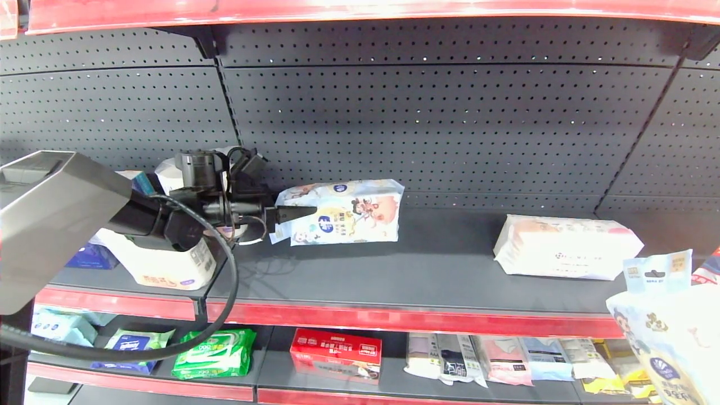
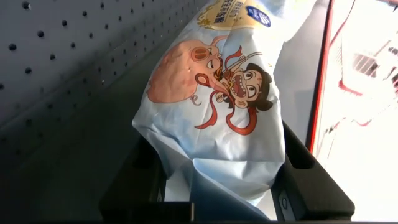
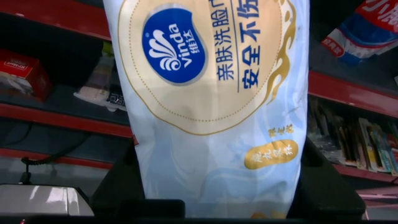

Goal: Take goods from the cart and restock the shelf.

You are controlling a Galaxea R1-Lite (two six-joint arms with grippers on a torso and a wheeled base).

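A pale blue pack with cartoon print point(image 1: 346, 211) is held above the dark shelf point(image 1: 439, 270), left of the middle. My left gripper point(image 1: 292, 214) is at the pack's left end, shut on it. In the left wrist view the pack point(image 2: 217, 93) fills the space between the two black fingers point(image 2: 144, 177). A second pack of the same kind point(image 1: 669, 332) is held up at the lower right, in front of the shelf. In the right wrist view my right gripper point(image 3: 221, 171) is shut on this pack point(image 3: 211, 112).
A white wrapped pack point(image 1: 565, 246) lies on the shelf at the right. White and blue goods point(image 1: 163, 261) stand at the left, behind my left arm. The lower shelf holds a green pack point(image 1: 216, 351), a red box point(image 1: 336, 354) and several flat packs. A pegboard wall point(image 1: 450, 124) backs the shelf.
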